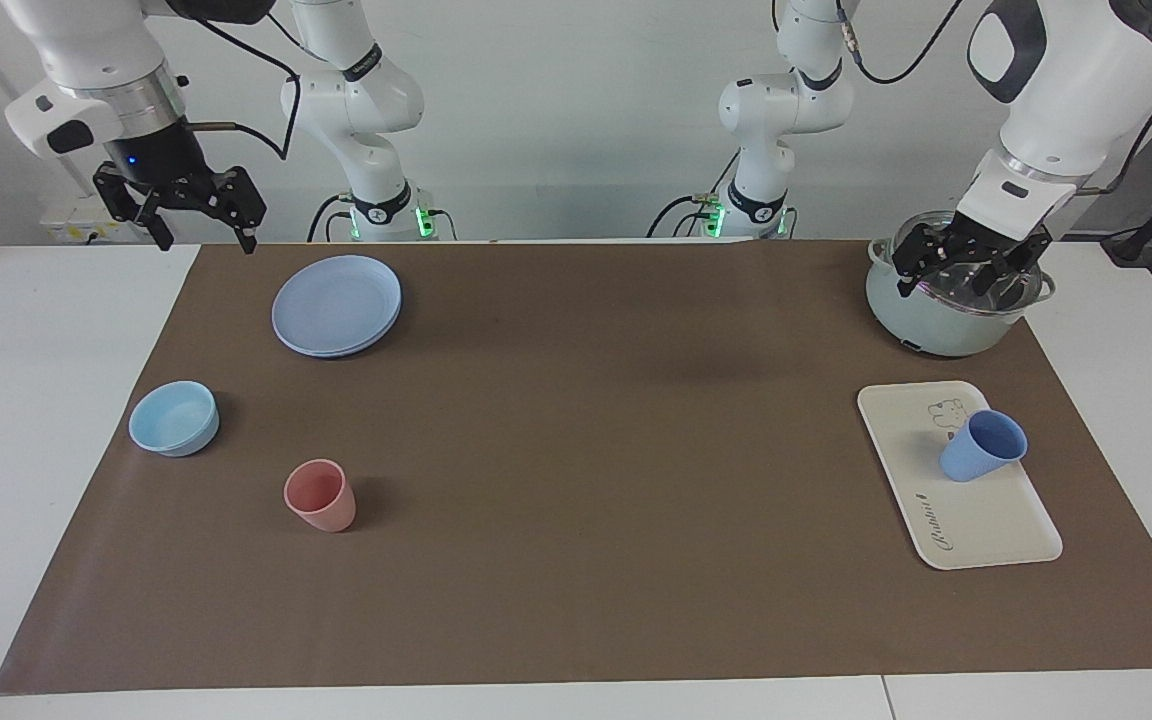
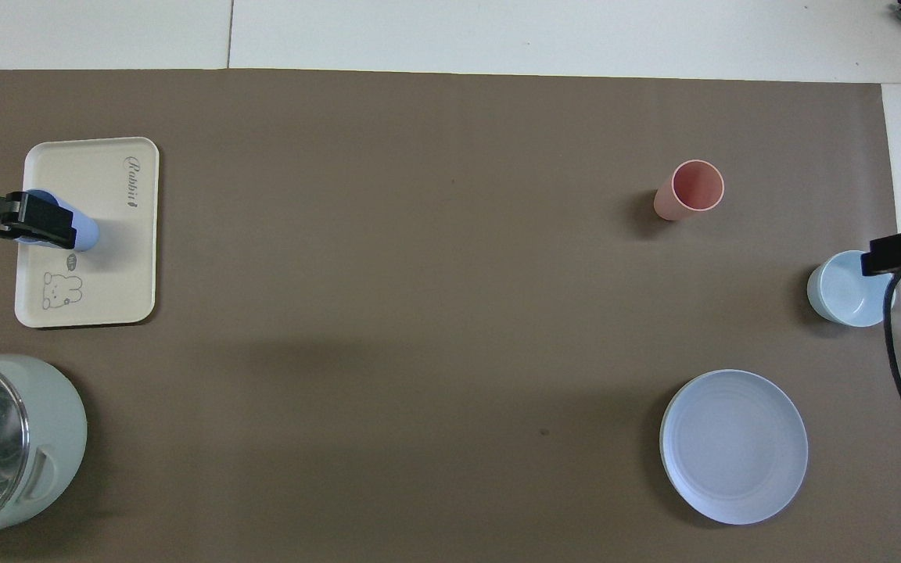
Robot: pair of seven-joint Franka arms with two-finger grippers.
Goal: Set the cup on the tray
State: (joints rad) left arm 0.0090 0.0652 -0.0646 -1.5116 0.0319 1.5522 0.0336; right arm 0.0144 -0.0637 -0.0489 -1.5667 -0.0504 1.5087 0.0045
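**Cup on the tray, both hands clear of it**

While the periwinkle cup [image 1: 982,447] stands upright on the cream tray [image 1: 986,530], at the right of the facing frame, neither hand touches it. It sits on the half of the tray that carries the cartoon animal, with the script lettering on the bare half below it in that frame. Judged from how things lie, the placing looks done.

As for handling, the cup looks like thin matte plastic: light, stiff enough to keep its shape under a gentle pinch, and not fragile. Its taper and lack of a handle suggest that a grip across the wall, a little below the rim where it is widest, would hold best; a hard squeeze lower down could let it slip upward out of the fingers. Being so light, it would probably tip at a nudge, so any approach should come straight down over it.

The left hand [image 1: 966,262] hangs over the cup and tray, at the upper right of the facing frame, its fingers spread wide and empty. The right hand [image 1: 194,215] is raised at the upper left, also spread wide and empty, over the edge of the surface [image 1: 576,480] near the light blue bowl [image 1: 337,304].
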